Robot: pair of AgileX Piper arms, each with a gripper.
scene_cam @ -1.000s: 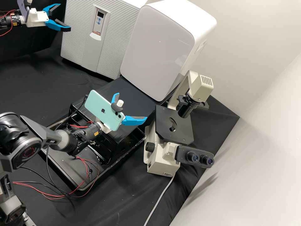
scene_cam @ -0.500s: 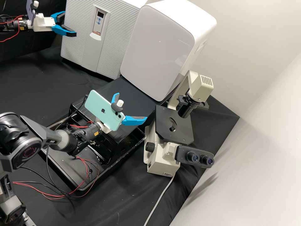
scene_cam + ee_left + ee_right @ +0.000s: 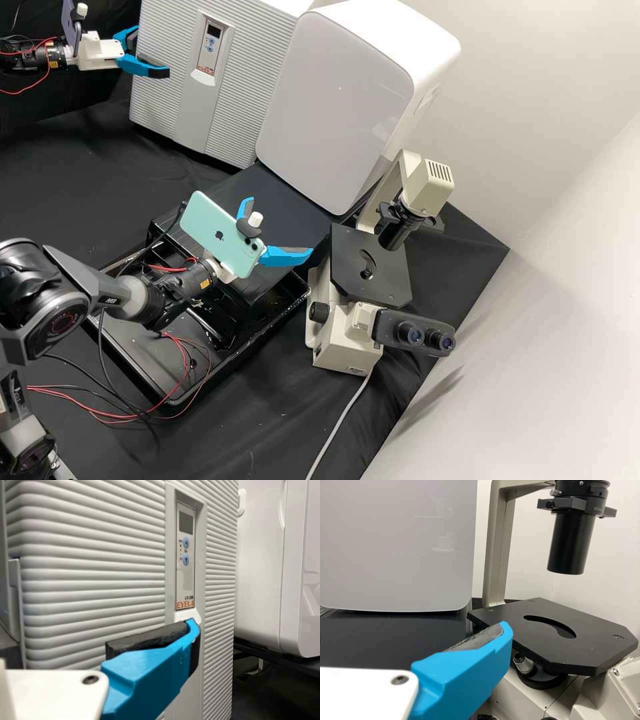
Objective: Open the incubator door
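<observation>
Left gripper, jaws spread like your right gripper, could skid off the incubator, high-view eleven o'clock, if misaligned.

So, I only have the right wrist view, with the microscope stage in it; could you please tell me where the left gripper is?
Observer: The left gripper is at one side edge of the incubator, by its ribbed front.
Operator: Thank you; are its fingers open?
Observer: Yes, they are apart; in the high view one crosses in front of that edge, and the other is partly hidden behind it.
Operator: And my own gripper, of which I see one finger?
Observer: The high view shows both fingers of the right gripper, spread apart near the microscope stage.
</observation>
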